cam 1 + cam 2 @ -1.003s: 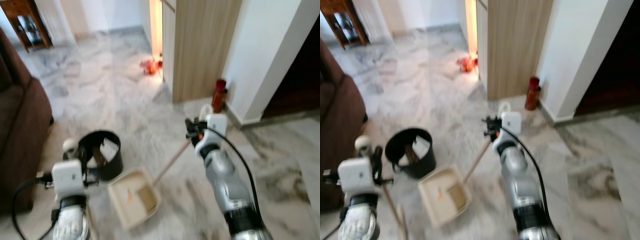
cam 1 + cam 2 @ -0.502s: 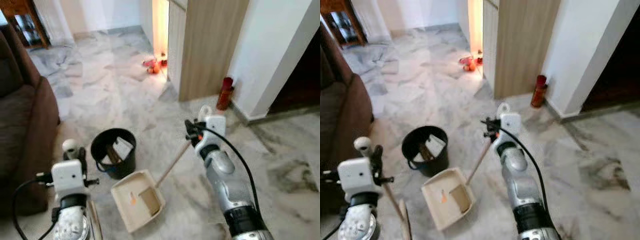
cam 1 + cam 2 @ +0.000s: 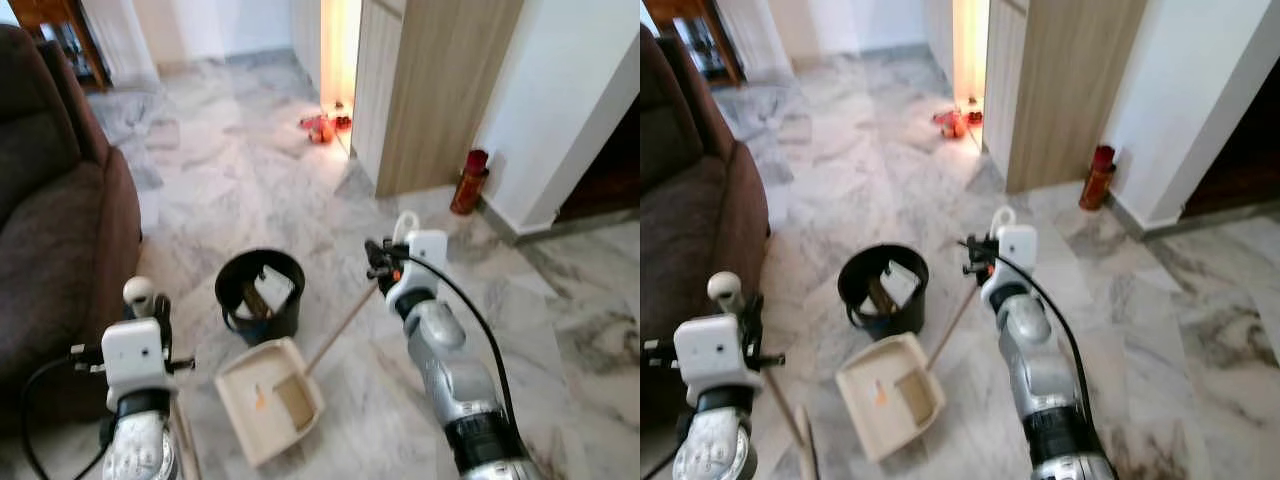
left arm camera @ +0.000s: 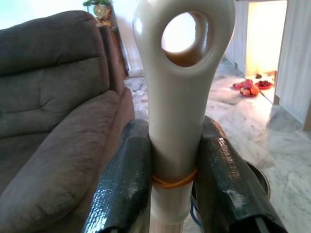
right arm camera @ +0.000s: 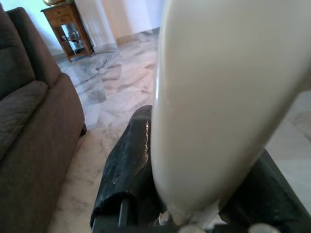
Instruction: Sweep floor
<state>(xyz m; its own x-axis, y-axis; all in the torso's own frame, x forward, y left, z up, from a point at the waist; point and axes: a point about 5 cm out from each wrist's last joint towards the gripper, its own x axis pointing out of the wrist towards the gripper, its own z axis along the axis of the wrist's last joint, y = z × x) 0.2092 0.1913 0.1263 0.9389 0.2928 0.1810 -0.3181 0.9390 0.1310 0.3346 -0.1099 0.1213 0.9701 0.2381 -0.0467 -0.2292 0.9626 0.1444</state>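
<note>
Left hand [image 4: 172,189] clamped on broom handle [image 4: 177,87]. Right hand [image 5: 194,194] pinching dustpan handle [image 3: 342,328]; dustpan [image 3: 268,398] flat on marble floor [image 3: 230,190], just beside black bin [image 3: 261,296], near sofa [image 3: 50,250].

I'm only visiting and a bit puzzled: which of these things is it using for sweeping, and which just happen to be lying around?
For the sweeping:
- cream plastic dustpan on a long wooden handle, right gripper
- cream-capped broom handle, left gripper
- black round bin

Just lying about:
- brown fabric sofa
- red bottle by the wall
- red and orange items near the doorway
</note>
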